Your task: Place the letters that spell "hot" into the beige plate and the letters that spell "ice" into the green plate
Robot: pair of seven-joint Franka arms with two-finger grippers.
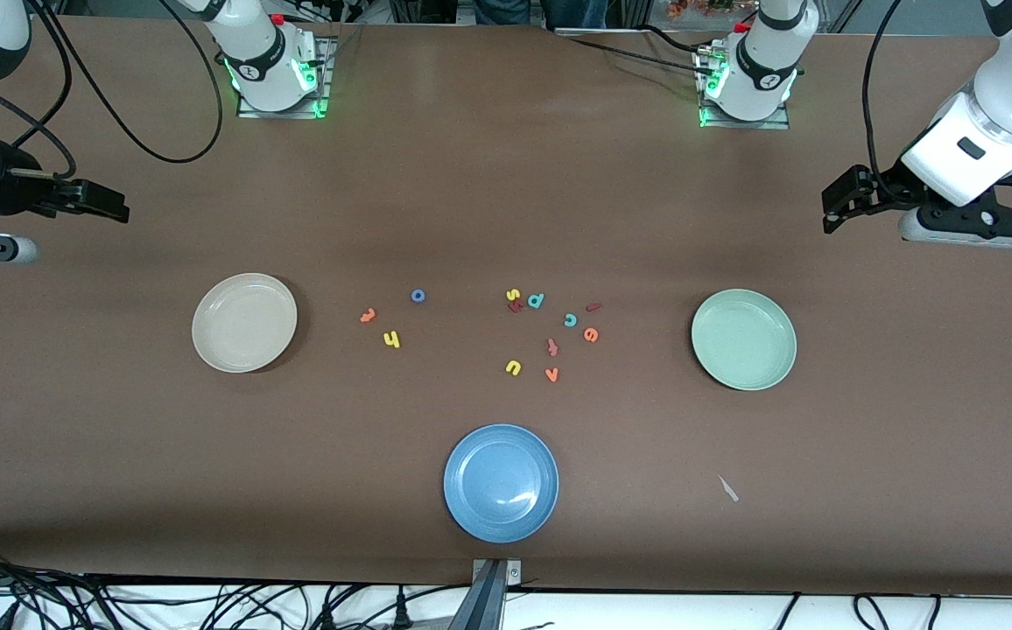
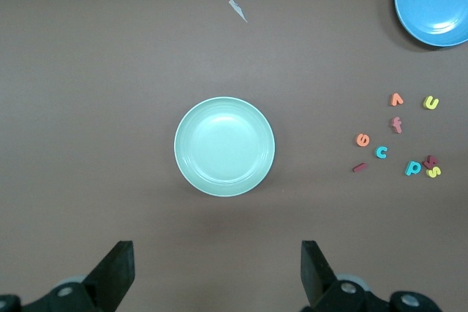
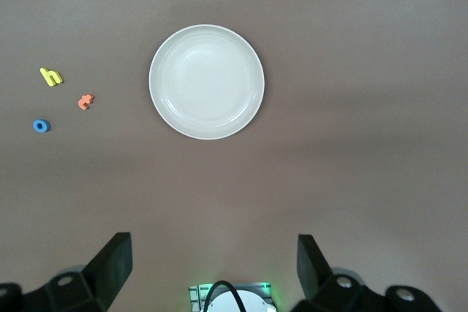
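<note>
**A:** where's everything sitting rn?

**B:** beige plate (image 1: pixel 244 322) and green plate (image 1: pixel 743 339) both empty. yellow h (image 1: pixel 392 339), blue o (image 1: pixel 418 296), orange t (image 1: pixel 368 316) lie beside the beige one. red i (image 1: pixel 593 307), teal c (image 1: pixel 570 319), orange e (image 1: pixel 591 334) around 9 o'clock of the green.

**A:** pincers?

**B:** left pincer (image 2: pixel 218 272) and right pincer (image 3: pixel 213 268) both spread wide, holding nothing, each hanging above the bench near its own plate.

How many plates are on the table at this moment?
3. The beige plate lies toward the right arm's end of the table, the green plate toward the left arm's end, and the blue plate between them, nearest the front camera. None looks hidden.
</note>
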